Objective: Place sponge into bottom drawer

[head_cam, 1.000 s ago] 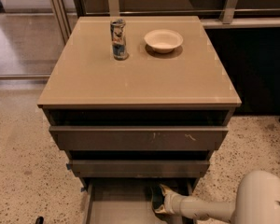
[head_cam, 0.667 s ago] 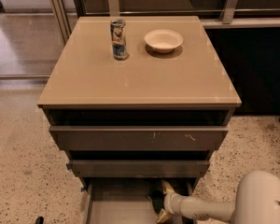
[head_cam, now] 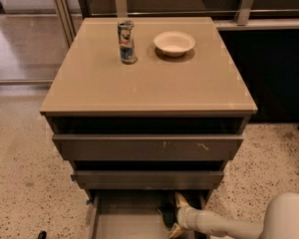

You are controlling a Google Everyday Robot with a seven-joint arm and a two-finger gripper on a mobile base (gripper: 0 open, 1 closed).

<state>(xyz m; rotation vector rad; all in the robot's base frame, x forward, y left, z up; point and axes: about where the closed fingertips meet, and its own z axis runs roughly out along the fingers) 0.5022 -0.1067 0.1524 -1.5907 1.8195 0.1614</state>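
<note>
The bottom drawer (head_cam: 122, 218) is pulled out at the foot of the grey-brown cabinet, showing its flat grey floor. My gripper (head_cam: 176, 215) reaches into it from the right, low over the floor at the drawer's right side. Its tan fingers (head_cam: 181, 199) stand apart. The sponge (head_cam: 165, 215) shows as a small dark green shape between them, at or just above the drawer floor. I cannot tell whether the fingers still touch it. My white arm (head_cam: 224, 225) runs off to the lower right.
The middle drawer front (head_cam: 147, 179) and the wide scratched upper drawer front (head_cam: 147, 147) overhang the open drawer. On the cabinet top (head_cam: 139, 78) stand a can (head_cam: 126, 41) and a white bowl (head_cam: 174, 42). Speckled floor lies on both sides.
The fingers have spread a little wider around the sponge. The gripper has stayed low inside the drawer; the arm has barely shifted.
</note>
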